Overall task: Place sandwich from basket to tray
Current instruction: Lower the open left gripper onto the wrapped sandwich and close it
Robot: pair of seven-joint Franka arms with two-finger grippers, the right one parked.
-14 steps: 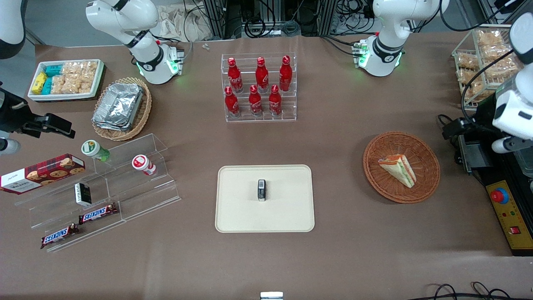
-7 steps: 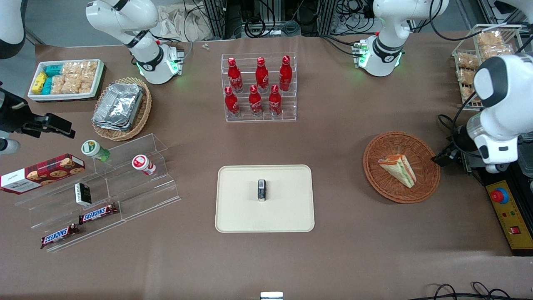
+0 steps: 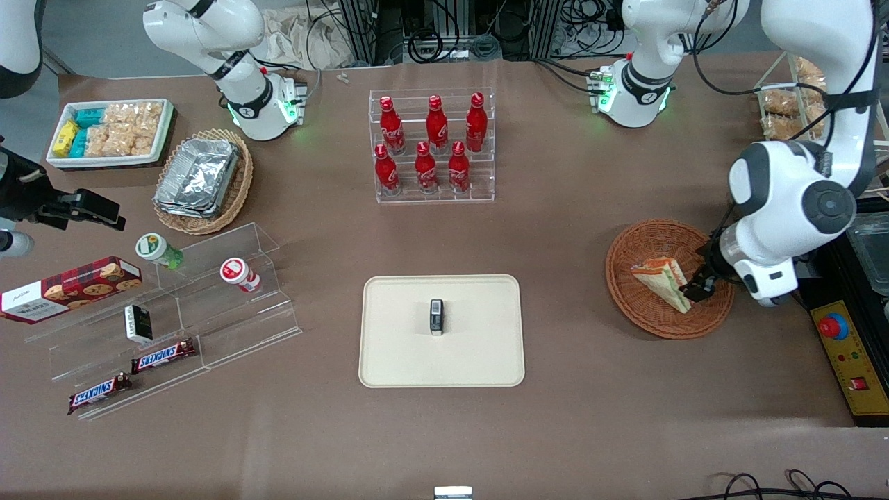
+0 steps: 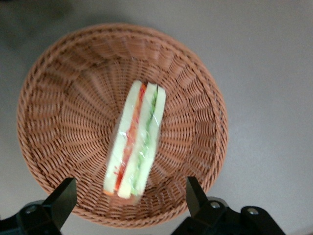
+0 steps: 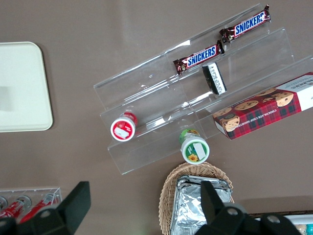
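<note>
The sandwich (image 3: 662, 280) is a wrapped white-bread wedge with green and orange-red layers. It lies in the round reddish-brown wicker basket (image 3: 639, 305) toward the working arm's end of the table. It also shows in the left wrist view (image 4: 135, 139), lying across the basket's floor (image 4: 63, 122). My left gripper (image 3: 699, 287) hangs above the basket at the sandwich's end, open and empty; in the left wrist view (image 4: 128, 196) its fingers stand wide apart above the basket rim. The cream tray (image 3: 479, 361) lies at the table's middle with a small dark object (image 3: 436, 317) on it.
An acrylic rack of red cola bottles (image 3: 432, 146) stands farther from the front camera than the tray. A yellow and black control box with a red button (image 3: 844, 347) sits beside the basket at the table's edge. A wire rack of snack packs (image 3: 781, 104) stands near the working arm's base.
The left arm has come down above the basket, bringing the gripper closer to the sandwich's end. The sandwich and basket have not moved.
</note>
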